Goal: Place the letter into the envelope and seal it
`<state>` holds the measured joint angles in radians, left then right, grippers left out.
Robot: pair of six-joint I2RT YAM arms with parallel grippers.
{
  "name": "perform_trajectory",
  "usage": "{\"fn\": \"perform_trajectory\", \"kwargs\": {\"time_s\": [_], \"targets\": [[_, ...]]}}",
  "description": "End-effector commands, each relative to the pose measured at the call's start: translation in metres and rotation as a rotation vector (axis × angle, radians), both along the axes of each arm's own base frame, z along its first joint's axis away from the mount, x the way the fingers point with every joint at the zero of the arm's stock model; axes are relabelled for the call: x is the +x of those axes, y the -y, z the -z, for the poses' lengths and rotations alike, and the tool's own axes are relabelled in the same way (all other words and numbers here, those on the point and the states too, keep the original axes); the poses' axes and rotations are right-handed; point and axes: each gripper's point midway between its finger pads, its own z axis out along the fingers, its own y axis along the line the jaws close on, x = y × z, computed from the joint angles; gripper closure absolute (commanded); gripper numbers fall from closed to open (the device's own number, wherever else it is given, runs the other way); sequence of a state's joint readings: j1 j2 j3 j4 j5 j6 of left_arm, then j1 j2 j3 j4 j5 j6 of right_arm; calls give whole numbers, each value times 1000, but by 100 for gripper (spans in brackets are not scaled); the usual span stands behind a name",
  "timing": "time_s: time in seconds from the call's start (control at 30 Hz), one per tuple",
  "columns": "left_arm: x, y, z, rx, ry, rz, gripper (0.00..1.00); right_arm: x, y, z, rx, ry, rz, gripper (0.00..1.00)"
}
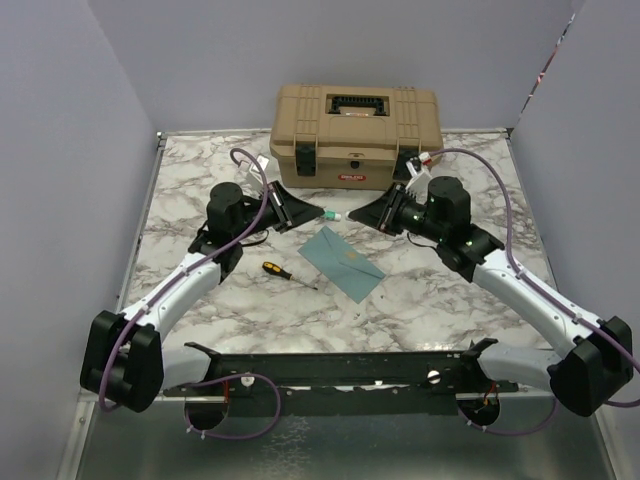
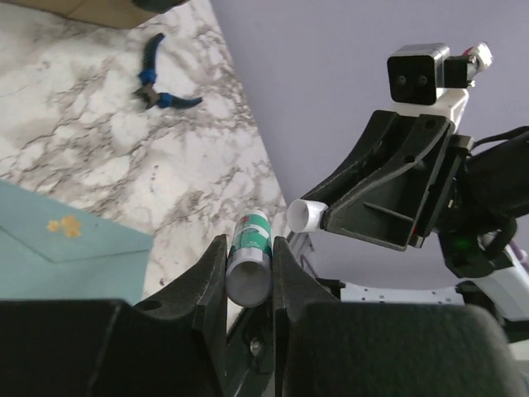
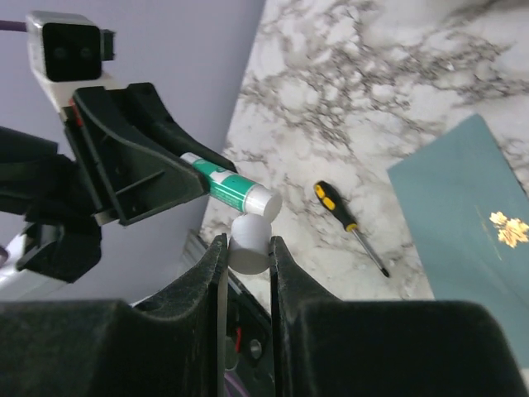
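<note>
The teal envelope [image 1: 343,263] lies flat on the marble table between the two arms, a gold leaf mark on it [image 3: 471,215]. The letter is out of view. My left gripper [image 2: 249,241] is shut on a green-and-white glue stick [image 2: 250,273], held in the air above the envelope's far corner. My right gripper [image 3: 246,240] is shut on the stick's white cap [image 3: 248,256]. The cap sits just off the open end of the glue stick [image 3: 227,188]. In the top view the two grippers [image 1: 322,216] [image 1: 354,217] meet tip to tip.
A tan toolbox [image 1: 355,130] stands at the back of the table. A yellow-and-black screwdriver [image 1: 285,272] lies left of the envelope. Blue-handled pliers [image 2: 157,87] lie near the toolbox. Grey walls close the table on both sides.
</note>
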<state>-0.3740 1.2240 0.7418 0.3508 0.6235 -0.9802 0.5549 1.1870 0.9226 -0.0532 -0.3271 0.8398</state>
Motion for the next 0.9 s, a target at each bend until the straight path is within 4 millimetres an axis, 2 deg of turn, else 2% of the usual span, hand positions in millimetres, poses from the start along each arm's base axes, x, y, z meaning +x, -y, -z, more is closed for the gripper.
{"fn": "perform_trajectory", "kwargs": {"time_s": [0.0, 0.43, 0.67, 0.87], "targets": [[-14, 6, -46, -86, 92, 91, 100, -9, -5, -42, 122, 106, -62, 100], [-36, 3, -68, -106, 195, 111, 100, -25, -8, -41, 142, 113, -131, 100], [-34, 3, -61, -101, 180, 95, 100, -31, -5, -55, 175, 148, -137, 100], [-32, 3, -58, -96, 179, 91, 100, -31, -4, -56, 162, 156, -135, 100]]}}
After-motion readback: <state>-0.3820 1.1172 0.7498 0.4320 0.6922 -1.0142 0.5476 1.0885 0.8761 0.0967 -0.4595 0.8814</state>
